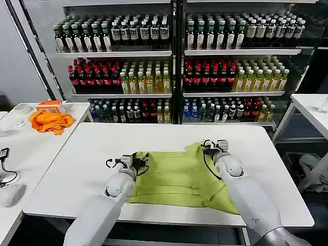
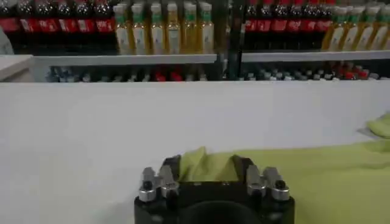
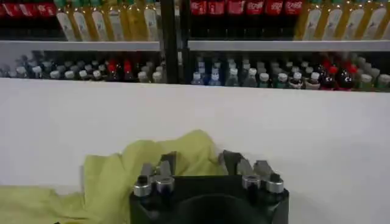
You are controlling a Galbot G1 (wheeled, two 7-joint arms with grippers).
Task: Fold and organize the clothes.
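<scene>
The clothes are one lime T-shirt (image 1: 177, 177), lying mostly flat on the white table (image 1: 92, 154). My left gripper (image 1: 137, 158) is at the shirt's far left corner. In the left wrist view, the left gripper (image 2: 206, 165) stands open with a raised peak of the shirt (image 2: 317, 182) between its fingers (image 2: 172, 165). My right gripper (image 1: 209, 148) is at the far right corner. In the right wrist view, it (image 3: 198, 159) also stands open, and bunched fabric of the shirt (image 3: 128, 164) rises between its fingers (image 3: 230, 161).
Drink shelves (image 1: 174, 66) full of bottles stand behind the table. A side table (image 1: 20, 143) on the left holds an orange cloth (image 1: 50, 121) and a mouse (image 1: 11, 193). Another white table (image 1: 310, 105) is at the right. Bare tabletop lies beyond both grippers.
</scene>
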